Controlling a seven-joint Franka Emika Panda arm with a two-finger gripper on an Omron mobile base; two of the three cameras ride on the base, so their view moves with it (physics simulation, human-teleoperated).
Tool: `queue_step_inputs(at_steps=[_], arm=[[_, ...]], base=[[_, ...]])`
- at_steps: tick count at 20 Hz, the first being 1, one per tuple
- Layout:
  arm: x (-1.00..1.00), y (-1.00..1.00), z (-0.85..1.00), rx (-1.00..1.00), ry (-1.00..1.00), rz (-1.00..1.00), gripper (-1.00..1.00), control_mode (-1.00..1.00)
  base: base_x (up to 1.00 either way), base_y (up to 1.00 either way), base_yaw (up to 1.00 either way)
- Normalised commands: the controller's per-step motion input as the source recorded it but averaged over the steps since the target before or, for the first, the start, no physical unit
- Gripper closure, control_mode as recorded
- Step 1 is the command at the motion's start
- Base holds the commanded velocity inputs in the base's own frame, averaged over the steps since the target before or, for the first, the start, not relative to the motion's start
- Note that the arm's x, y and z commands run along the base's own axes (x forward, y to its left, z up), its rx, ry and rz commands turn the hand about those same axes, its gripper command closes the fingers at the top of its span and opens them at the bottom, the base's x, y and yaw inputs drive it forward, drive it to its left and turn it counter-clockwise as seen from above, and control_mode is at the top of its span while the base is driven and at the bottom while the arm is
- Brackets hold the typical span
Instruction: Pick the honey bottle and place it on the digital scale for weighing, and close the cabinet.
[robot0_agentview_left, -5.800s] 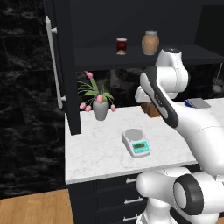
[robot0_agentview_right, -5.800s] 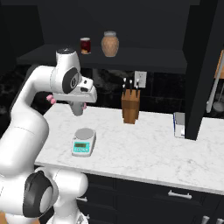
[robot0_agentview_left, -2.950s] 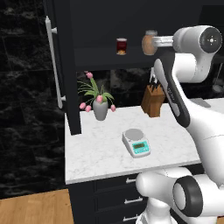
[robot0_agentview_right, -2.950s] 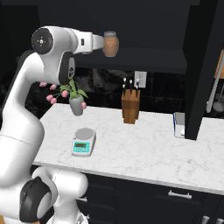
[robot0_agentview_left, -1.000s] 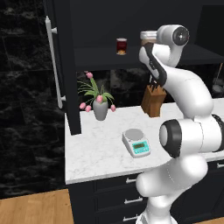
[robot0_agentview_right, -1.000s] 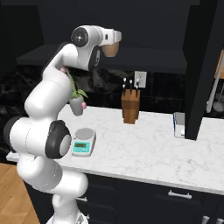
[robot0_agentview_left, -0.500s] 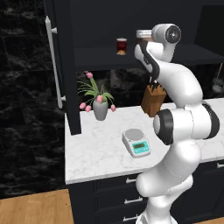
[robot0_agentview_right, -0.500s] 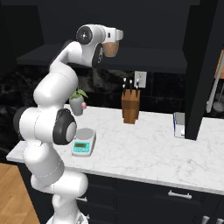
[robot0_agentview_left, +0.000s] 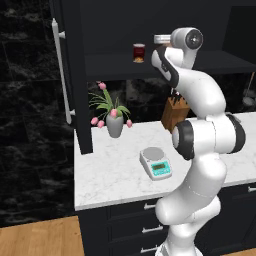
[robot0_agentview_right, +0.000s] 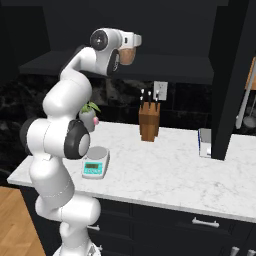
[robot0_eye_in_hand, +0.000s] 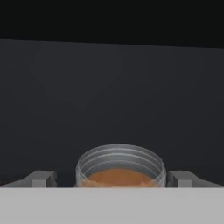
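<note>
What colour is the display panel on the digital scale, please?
Teal, on the white digital scale; the left base view shows it best.

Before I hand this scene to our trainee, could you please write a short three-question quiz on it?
1. True or false: the honey bottle stands on the scale.
2. What stands on the shelf left of the arm in the left base view? A) red jar B) knife block C) flower vase
3. In the hand view, the gripper fingers sit on either ___ of the bottle's lid.

Key: 1 false; 2 A; 3 side.
</note>
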Motion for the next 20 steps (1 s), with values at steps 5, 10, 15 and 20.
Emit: queue_step_inputs(at_steps=[5, 10, 15, 20], arm=[[0.13, 0.00, -0.17, 0.00, 0.00, 0.00, -1.00, -1.00], [0.21, -0.11, -0.03, 0.00, 0.00, 0.00, -1.00, -1.00], [0.18, -0.09, -0.11, 0.00, 0.00, 0.00, 1.00, -1.00], [0.07, -0.08, -0.20, 0.00, 0.01, 0.00, 1.00, -1.00]], base=[[0.00, 0.00, 0.00], [0.00, 0.00, 0.00], [0.00, 0.00, 0.00], [0.00, 0.00, 0.00]])
